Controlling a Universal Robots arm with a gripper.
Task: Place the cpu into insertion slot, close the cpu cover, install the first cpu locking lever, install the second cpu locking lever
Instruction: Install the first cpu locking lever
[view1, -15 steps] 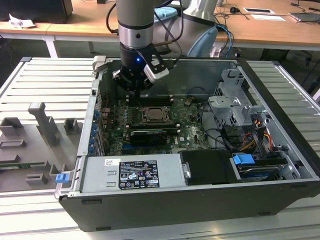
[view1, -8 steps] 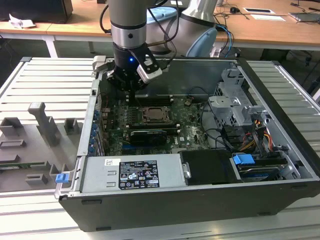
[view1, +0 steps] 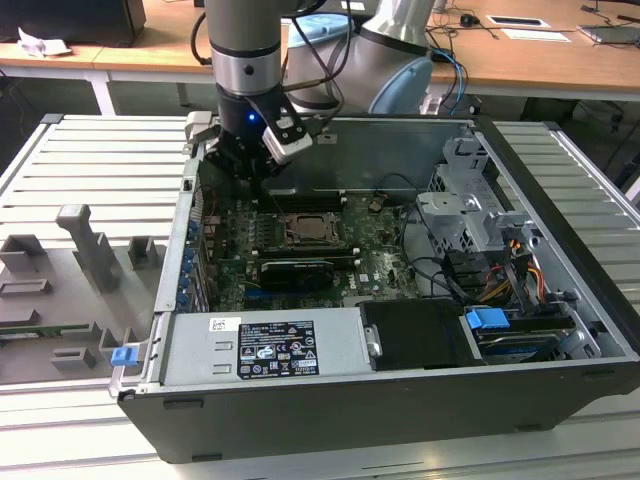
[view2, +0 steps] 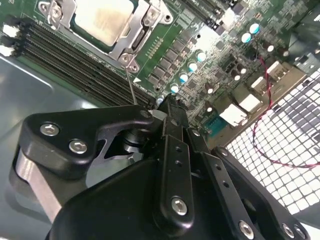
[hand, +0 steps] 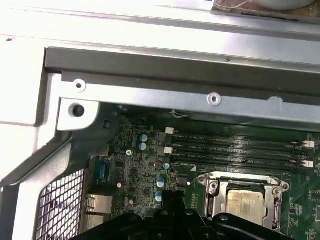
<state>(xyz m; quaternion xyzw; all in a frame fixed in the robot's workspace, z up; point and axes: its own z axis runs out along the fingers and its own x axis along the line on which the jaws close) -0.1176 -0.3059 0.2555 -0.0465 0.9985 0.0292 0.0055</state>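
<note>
Both fingers (view2: 172, 132) of the gripper (view2: 169, 110) look drawn together, with nothing between them that I can make out. Their tips are poised low over the green motherboard (view2: 172, 47), just beside one corner of the socket. A thin wire locking lever (view2: 131, 87) rises from that corner and runs toward the gripper. Its free end passes behind the black linkage, so I cannot tell whether the tips touch it.

Past the lever, the cpu (view2: 102, 17) lies flat in the insertion slot (view1: 304, 232), near the middle of the motherboard. The cpu cover (view2: 134, 39) is folded down around it, its silver frame bordering the pale metal face. By my reading the first two steps are done (chip seated, cover shut). This one lever appears to stand unlatched, so the lever work is what remains.

The second lever is hard to judge. In the second wrist view the socket's far side is cut off at the picture's edge, and in the first wrist view the gripper's body crosses its near side. Long black memory slots (view2: 75, 62) run along one side of the socket. In the exterior view the arm hangs over the back corner of the case (view1: 400, 425) on the exterior view's left, and the socket there is too small to read any lever's position.
</note>
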